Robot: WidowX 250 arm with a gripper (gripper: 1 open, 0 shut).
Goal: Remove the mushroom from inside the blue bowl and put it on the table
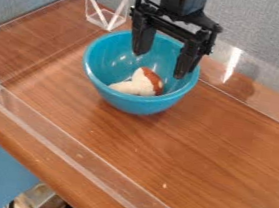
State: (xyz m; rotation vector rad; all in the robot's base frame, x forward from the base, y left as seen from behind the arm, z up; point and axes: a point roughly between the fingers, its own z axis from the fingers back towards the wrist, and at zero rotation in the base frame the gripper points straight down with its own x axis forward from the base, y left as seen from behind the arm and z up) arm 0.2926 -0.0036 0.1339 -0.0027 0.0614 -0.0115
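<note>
Turquoise plastic is filling the middle of my view: the blue bowl (138, 88) is standing upright on the table (210, 180), and the mushroom (142, 83) is lying inside it, on the bottom, tipped on its side, white stem towards me and orange-brown cap towards the far wall.

I am holding the gripper (166, 60) above the bowl, pointing straight down, with its jaws spread wide and nothing between them. The two black fingers are hanging over the far half of the bowl, about at rim level, one on each side of the place where the cap is lying. The mushroom is sitting a little nearer to me and lower than the fingertips, not touching them as far as I can tell.

For this step, I think I am needing to come down slowly and straight, after moving a bit towards the stem, so both fingers are passing inside the rim and not hitting it. The toy is small and round, so I am judging that closing at the middle of it is safer; otherwise it may be rolling away on the glossy bottom.
</note>
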